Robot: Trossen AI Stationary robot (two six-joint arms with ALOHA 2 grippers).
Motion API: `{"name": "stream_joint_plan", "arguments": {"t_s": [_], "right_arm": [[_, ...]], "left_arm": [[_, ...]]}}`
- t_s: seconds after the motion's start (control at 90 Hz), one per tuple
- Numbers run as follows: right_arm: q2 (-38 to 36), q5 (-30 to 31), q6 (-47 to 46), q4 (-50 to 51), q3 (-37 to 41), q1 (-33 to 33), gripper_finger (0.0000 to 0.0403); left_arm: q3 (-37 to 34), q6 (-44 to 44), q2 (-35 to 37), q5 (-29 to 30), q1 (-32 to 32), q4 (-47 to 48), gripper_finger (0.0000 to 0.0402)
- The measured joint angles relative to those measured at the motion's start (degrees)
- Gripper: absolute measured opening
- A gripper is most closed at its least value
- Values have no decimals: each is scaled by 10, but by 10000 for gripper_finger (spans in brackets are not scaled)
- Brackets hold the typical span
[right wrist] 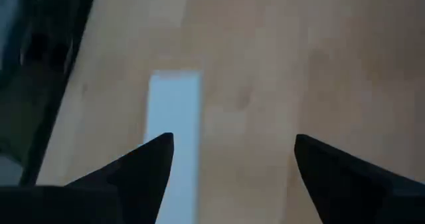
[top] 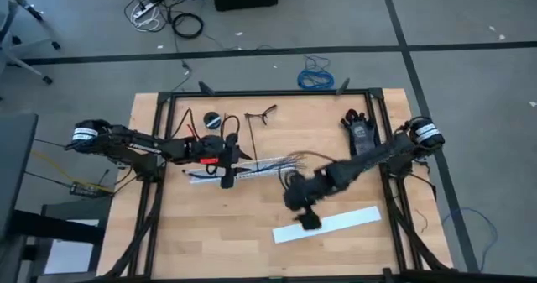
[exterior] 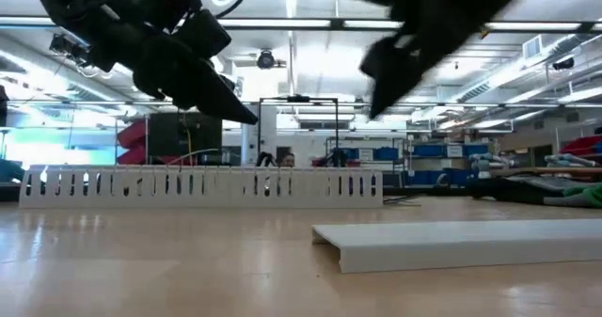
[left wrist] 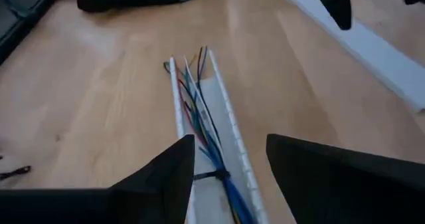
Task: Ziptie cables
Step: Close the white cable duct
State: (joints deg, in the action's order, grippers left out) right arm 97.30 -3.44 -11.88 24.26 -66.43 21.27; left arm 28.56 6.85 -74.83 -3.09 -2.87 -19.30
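Observation:
The cables, thin blue, dark and reddish wires, lie along the inside of a white slotted strip in the middle of the table. A thin black tie crosses the bunch. My left gripper is open and hangs above the strip's left part, one finger over each side of it, clear of it in the low view. My right gripper is open too. It hovers over the left end of a flat white cover near the table's front.
A dark glove-like object lies at the far right. A small black roll and a thin black tool lie at the far edge. A blue coiled cable is on the floor beyond. The slotted strip stands behind the cover.

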Motion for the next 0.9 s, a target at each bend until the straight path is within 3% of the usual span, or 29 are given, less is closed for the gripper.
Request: {"name": "stream_joint_plan", "arguments": {"t_s": [0.267, 0.567, 0.9], "right_arm": [[0, 31, -72, 31, 0, 82, 307], [23, 51, -209, 77, 2, 95, 308], [95, 33, -206, 62, 2, 111, 314]], "left_arm": [[0, 17, 0, 15, -1, -30, 184], [0, 33, 0, 17, -1, -29, 184], [0, 45, 0, 17, -1, -21, 184]]}}
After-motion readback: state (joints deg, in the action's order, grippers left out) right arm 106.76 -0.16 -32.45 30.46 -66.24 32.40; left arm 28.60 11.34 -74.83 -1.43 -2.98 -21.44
